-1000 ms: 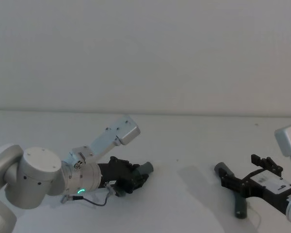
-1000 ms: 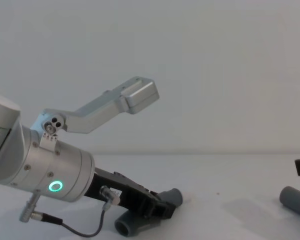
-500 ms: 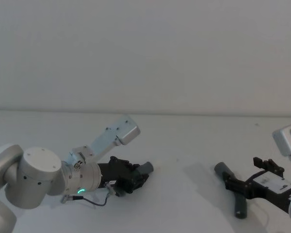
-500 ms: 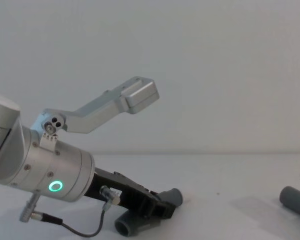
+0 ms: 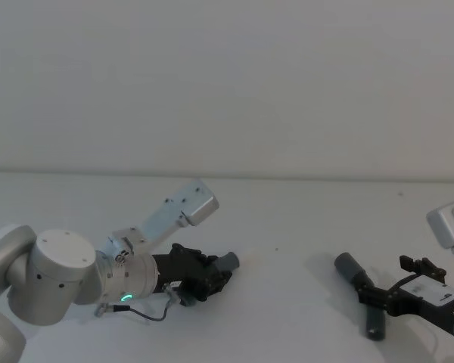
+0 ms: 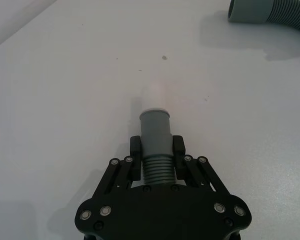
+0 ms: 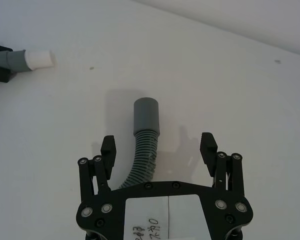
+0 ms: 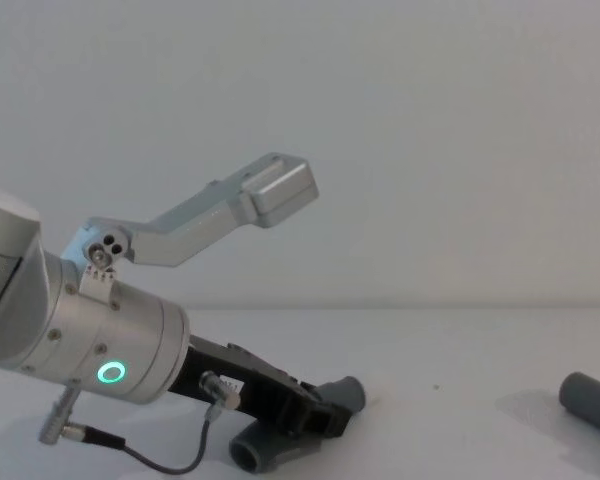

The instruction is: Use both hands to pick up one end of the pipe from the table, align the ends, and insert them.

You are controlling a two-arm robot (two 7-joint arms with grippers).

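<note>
Plastic jaws of the black left gripper (image 6: 156,146) clamp the ribbed left hose (image 6: 157,170) behind its smooth grey cuff (image 6: 155,127), left on the matt white table (image 5: 287,219). The right gripper (image 7: 158,149), wide open, straddles the right hose (image 7: 144,156) without touching, its near end hidden beneath.

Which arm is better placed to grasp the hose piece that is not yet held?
Right. The right pincer is open astride the free hose piece; the left pincer is shut on the other hose piece.

plain white matt table (image 5: 287,219), left hose (image 5: 227,263) and right hose (image 5: 349,267) lying on it — well apart
</note>
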